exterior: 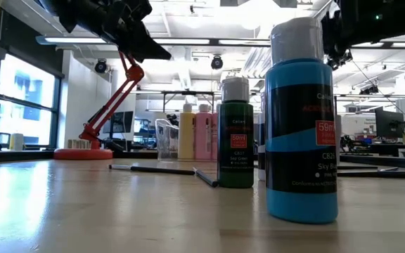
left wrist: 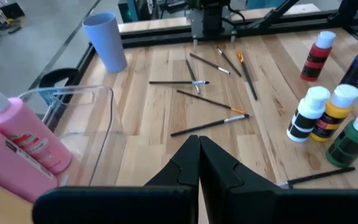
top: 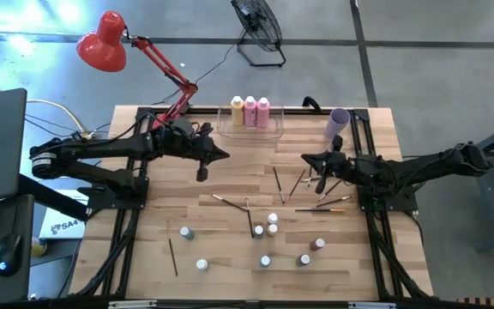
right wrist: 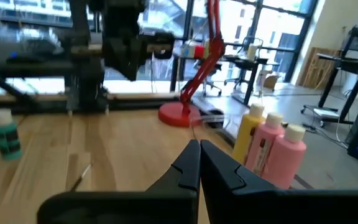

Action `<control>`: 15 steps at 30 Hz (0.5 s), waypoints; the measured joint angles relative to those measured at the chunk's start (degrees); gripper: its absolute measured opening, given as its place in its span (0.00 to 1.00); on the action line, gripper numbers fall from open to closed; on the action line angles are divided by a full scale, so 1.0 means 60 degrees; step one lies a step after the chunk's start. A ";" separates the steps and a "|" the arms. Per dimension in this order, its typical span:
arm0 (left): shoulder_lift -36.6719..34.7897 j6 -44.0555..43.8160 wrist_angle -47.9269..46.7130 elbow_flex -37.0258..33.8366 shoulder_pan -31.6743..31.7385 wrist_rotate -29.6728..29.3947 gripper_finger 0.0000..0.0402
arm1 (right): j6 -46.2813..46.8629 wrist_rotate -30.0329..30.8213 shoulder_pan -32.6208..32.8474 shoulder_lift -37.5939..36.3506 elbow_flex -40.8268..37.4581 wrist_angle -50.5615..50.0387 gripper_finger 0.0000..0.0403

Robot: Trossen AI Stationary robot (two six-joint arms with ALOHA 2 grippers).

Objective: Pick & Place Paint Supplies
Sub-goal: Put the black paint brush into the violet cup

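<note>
Three taller bottles [top: 250,112], one yellow and two pink, stand in a clear bin [top: 274,130] at the table's far edge. Several small white-capped bottles [top: 272,225] stand on the near half, with thin paintbrushes [top: 278,184] lying scattered at mid-table. My left gripper [top: 224,155] hangs shut in the air left of the bin, with nothing in it. My right gripper [top: 305,158] hangs shut and bare at the right, above the brushes. In the left wrist view the shut fingertips [left wrist: 199,144] point over the brushes [left wrist: 210,102].
A lilac cup [top: 338,123] stands at the far right of the table. A red desk lamp [top: 103,41] reaches in from the far left corner, its base [right wrist: 182,113] on the table. Black arm frames run along both sides. Bare wood lies between bin and brushes.
</note>
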 joint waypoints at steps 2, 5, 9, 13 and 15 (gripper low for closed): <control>0.0000 -0.0001 -0.0099 0.0000 -0.0002 0.0001 0.00 | 0.0005 0.0008 -0.0006 0.0000 0.0002 -0.0239 0.00; 0.0000 -0.0004 -0.0089 0.0000 0.0000 0.0000 0.00 | 0.0162 0.0015 -0.0013 0.0000 0.0002 -0.0557 0.00; 0.0000 -0.0004 -0.0093 0.0000 -0.0001 0.0004 0.00 | 0.0318 0.0010 -0.0011 0.0000 0.0000 -0.0577 0.00; 0.0000 -0.0260 -0.0260 0.0000 0.0000 0.0015 0.00 | 0.0550 0.0011 -0.0011 0.0000 0.0000 -0.0575 0.00; 0.0000 -0.0519 -0.0412 0.0000 -0.0002 0.0023 0.00 | 0.1193 0.0045 -0.0021 0.0000 0.0000 -0.0576 0.00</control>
